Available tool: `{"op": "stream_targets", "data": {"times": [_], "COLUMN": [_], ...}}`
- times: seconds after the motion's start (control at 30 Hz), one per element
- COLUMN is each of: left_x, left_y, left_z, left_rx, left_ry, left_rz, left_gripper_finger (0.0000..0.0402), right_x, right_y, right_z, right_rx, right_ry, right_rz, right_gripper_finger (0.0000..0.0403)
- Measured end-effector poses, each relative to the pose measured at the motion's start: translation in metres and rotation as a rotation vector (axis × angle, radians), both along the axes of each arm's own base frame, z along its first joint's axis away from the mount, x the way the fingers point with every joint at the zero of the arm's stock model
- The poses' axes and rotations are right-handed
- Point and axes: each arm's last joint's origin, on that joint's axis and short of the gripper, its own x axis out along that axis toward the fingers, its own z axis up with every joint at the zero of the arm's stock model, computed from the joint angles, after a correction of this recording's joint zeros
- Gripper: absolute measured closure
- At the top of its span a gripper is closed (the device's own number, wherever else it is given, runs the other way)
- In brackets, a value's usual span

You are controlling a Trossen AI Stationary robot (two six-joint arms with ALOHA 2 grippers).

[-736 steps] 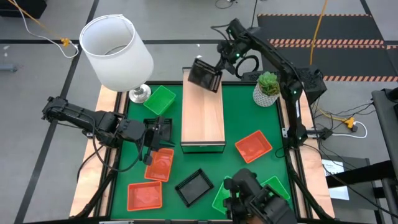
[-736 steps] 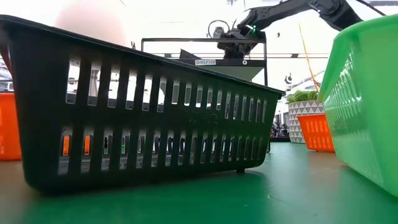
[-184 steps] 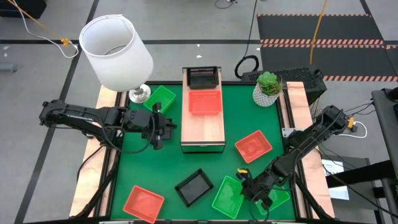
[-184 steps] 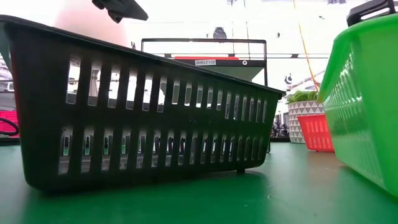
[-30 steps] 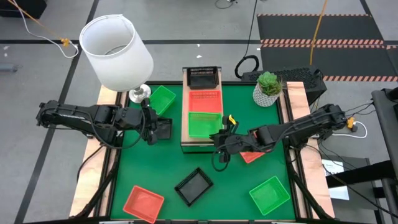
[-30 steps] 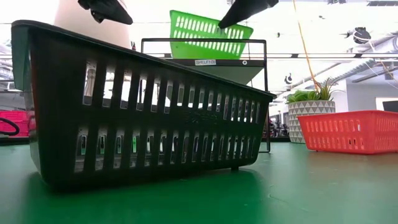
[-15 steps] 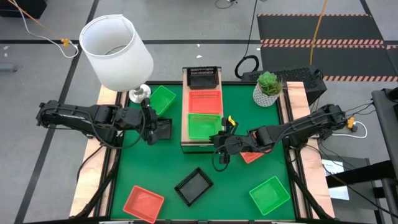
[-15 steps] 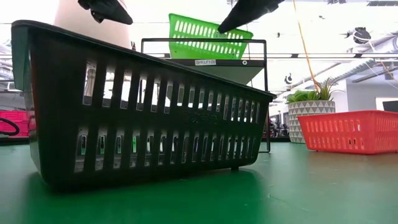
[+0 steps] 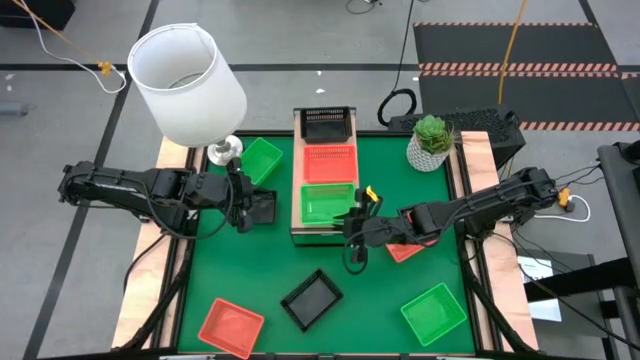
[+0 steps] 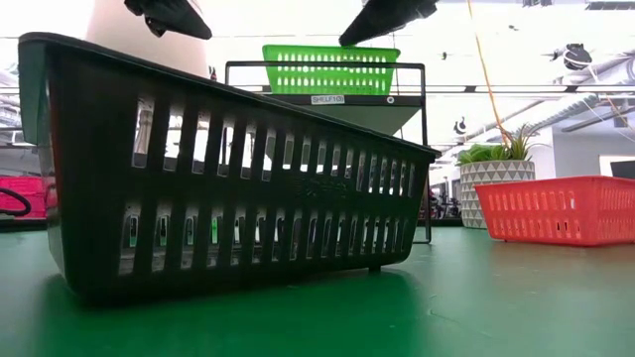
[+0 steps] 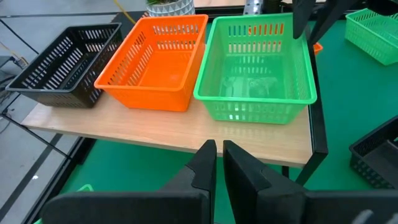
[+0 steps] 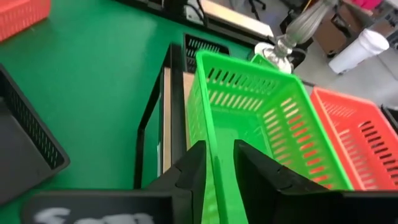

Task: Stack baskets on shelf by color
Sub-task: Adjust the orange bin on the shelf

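Observation:
The shelf (image 9: 326, 228) carries three baskets in a row: a black basket (image 9: 327, 126) at the far end, an orange-red basket (image 9: 328, 163) in the middle and a green basket (image 9: 325, 203) at the near end, each resting on its base. My right gripper (image 9: 354, 214) reaches in from the right and is opening at the green basket's near right corner. My left gripper (image 9: 256, 208) hovers left of the shelf, shut and empty. The left wrist view shows the same green basket (image 11: 258, 68) flat on the shelf board (image 11: 155, 134). My right gripper straddles the green basket's rim at its near right corner (image 12: 213, 163), one finger (image 12: 194, 167) outside the wall and one (image 12: 252, 169) inside. It comes slanting down from the table's right. The basket sits level with its base on the shelf (image 10: 330, 69).
On the green mat lie a black basket (image 9: 313, 300), an orange-red basket (image 9: 230, 327) and a green basket (image 9: 433, 312) near the front, another green one (image 9: 262, 158) by the lamp (image 9: 188, 70), an orange-red one (image 9: 408, 250) under the right arm. A potted plant (image 9: 430, 140) stands far right.
The green basket, tilted with its left side raised above the shelf a second ago, has come down level onto the shelf's near end. My right gripper has sunk slightly with it and is now opening.

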Motion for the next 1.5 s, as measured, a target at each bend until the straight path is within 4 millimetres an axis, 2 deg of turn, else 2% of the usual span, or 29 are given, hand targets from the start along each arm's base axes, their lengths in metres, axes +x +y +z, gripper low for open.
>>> {"op": "stream_targets", "data": {"times": [0.3,0.57,0.7,0.9,1.2,1.3,1.5], "left_x": [0.0,0.0,0.003,0.012,0.022,0.025,0.027], "left_y": [0.0,0.0,0.0,-0.001,0.001,0.001,0.001], "left_z": [0.0,0.0,-0.001,-0.004,-0.009,-0.012,-0.014], "left_rx": [0.005,0.014,0.014,0.032,0.037,0.032,0.039], "left_ry": [0.002,0.004,0.006,0.006,0.017,0.028,0.042], "left_rz": [-0.003,-0.009,-0.008,-0.017,-0.005,0.0,-0.004], "left_gripper_finger": [0.0369,0.0369,0.0369,0.0369,0.0369,0.0369,0.0369], "right_x": [-0.001,-0.026,-0.039,-0.054,-0.072,-0.073,-0.075], "right_y": [-0.001,-0.012,-0.026,-0.059,-0.109,-0.125,-0.14], "right_z": [0.013,0.042,0.044,0.028,-0.008,-0.021,-0.024], "right_rx": [-0.031,-0.098,-0.159,-0.188,-0.233,-0.225,-0.107], "right_ry": [-0.086,-0.12,-0.091,-0.083,-0.058,-0.06,-0.131], "right_rz": [-0.004,-0.006,-0.066,-0.162,-0.334,-0.33,-0.277], "right_gripper_finger": [0.0291,0.0244,0.0243,0.0278,0.0366,0.0393,0.0396]}}
